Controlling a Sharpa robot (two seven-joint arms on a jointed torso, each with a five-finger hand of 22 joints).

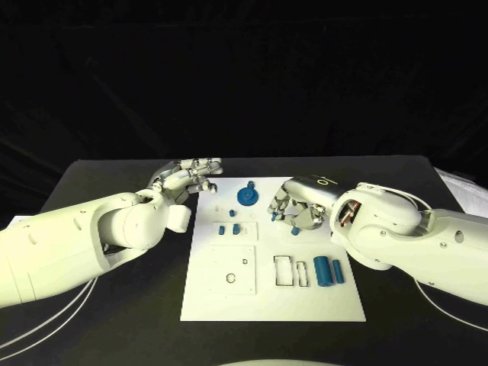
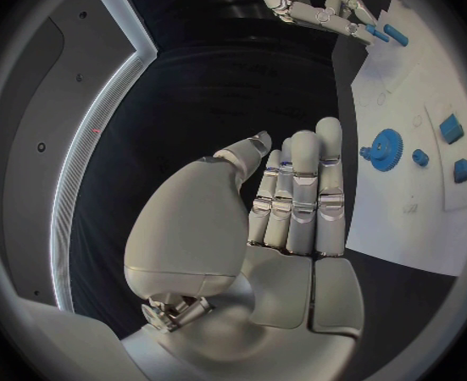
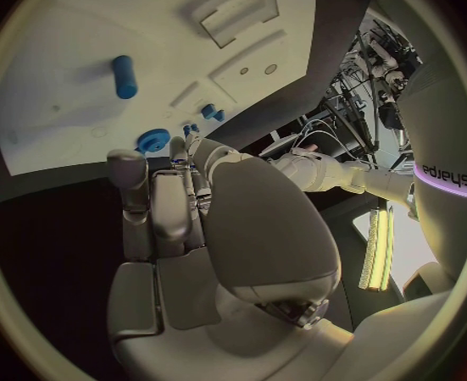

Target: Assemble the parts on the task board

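The white task board [image 1: 271,297] lies in the middle of the table. A blue gear [image 1: 246,196] stands near its far edge, with a small blue part [image 1: 251,184] behind it. Two small blue parts [image 1: 229,229] sit left of centre, and two blue cylinders [image 1: 330,270] lie near the right edge. My right hand [image 1: 291,207] hovers over the board with its fingers pointing down, just above another blue part [image 1: 296,230]; it holds a small blue part. My left hand [image 1: 189,177] is at the board's far left corner, its fingers [image 2: 302,190] straight and empty, beside the gear [image 2: 385,150].
Rectangular slots [image 1: 289,271] and a square recess [image 1: 236,271] are cut into the near half of the board. Black table [image 1: 112,320] surrounds the board. White cables [image 1: 46,324] trail under the left arm. Papers [image 1: 473,194] lie at the table's right edge.
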